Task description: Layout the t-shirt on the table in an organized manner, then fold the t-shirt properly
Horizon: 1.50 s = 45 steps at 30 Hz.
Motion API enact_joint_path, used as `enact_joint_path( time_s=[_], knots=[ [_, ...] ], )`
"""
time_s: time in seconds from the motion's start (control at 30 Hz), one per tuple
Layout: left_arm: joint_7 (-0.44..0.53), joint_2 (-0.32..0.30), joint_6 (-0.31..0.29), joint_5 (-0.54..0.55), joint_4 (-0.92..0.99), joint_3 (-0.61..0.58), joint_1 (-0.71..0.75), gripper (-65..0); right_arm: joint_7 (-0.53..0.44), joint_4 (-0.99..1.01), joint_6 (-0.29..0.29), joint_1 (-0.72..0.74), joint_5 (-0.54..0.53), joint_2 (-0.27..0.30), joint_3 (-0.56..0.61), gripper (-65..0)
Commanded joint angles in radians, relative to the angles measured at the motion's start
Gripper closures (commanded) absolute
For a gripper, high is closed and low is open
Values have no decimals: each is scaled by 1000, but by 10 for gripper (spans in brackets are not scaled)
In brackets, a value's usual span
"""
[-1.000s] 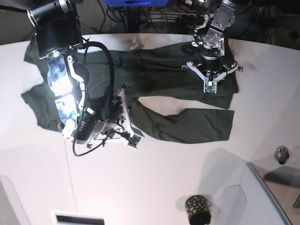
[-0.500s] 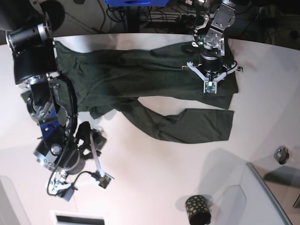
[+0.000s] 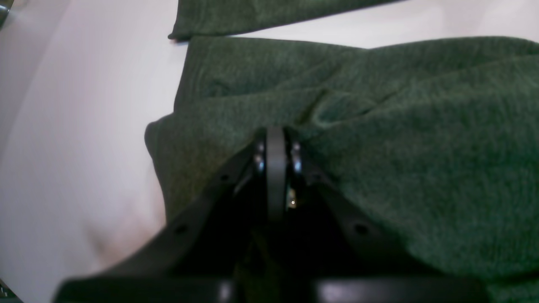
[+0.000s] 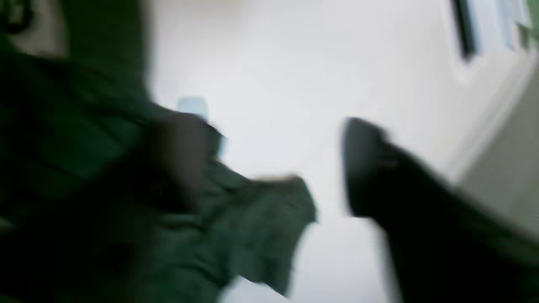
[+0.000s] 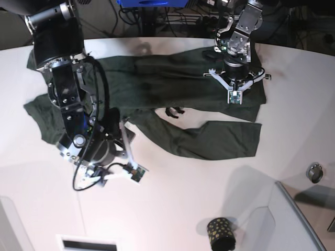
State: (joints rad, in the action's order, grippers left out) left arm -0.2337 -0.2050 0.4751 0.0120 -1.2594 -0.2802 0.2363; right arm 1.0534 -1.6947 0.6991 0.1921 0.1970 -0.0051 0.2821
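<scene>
While the right gripper hangs near a loose fold, fingers apart and empty, the t-shirt sprawls rumpled across the table. Farther back, left gripper pinches cloth; tug outward gently to flatten.

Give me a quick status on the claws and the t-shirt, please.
Left claw shut on the t-shirt. Right claw open, beside the cloth. Shirt rumpled on the table, not laid flat. Small dark object in the gap between the folds.

two black-and-silver robot arms with looping cables

the right arm has black housings, bare metal joints and black cables; the left arm is silver-grey with white bracket struts.
</scene>
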Motion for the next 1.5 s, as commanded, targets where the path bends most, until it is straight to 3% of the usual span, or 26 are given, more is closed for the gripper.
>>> enact_joint_path(
  time_s=[0.0, 0.07, 0.1, 0.2, 0.33, 0.43, 0.53, 0.6, 0.8, 1.17, 1.47],
  knots=[
    [-53, -1, -19, 32, 1, -1, 11, 0, 20, 11, -1, 16, -1, -23, 4, -234],
    [-51, -1, -19, 32, 1, -1, 15, 0, 44, 72, -1, 11, -24, -60, 7, -5],
    [-51, -1, -19, 32, 1, -1, 16, 0, 49, 110, -1, 10, -49, -72, 9, 0],
    [-53, -1, -19, 32, 1, -1, 16, 0, 46, 235, -1, 14, -152, -86, 32, -77],
    [-53, -3, -19, 29, 1, -3, 30, 0, -2, 344, -1, 16, -253, -91, 173, -147],
    [-53, -6, -19, 23, -29, -3, 47, 0, -74, 373, -1, 2, -259, -97, 248, -275],
    [-53, -9, -19, 23, -44, -3, 59, 0, -137, 390, -1, -10, -259, -114, 260, -423],
    [-54, -9, -19, 23, -42, -3, 59, 0, -181, 410, -1, -10, -259, -115, 260, -486],
    [-54, -9, -19, 23, -41, -3, 59, 0, -305, 503, -1, 19, -259, -115, 262, -443],
    [-54, -9, -19, 21, -39, -3, 59, 0, -333, 512, -103, 105, -261, -115, 254, -434],
    [-54, -9, -19, 21, -39, -3, 61, 0, -442, 661, -109, 120, -261, -115, 253, -417]
  ],
)
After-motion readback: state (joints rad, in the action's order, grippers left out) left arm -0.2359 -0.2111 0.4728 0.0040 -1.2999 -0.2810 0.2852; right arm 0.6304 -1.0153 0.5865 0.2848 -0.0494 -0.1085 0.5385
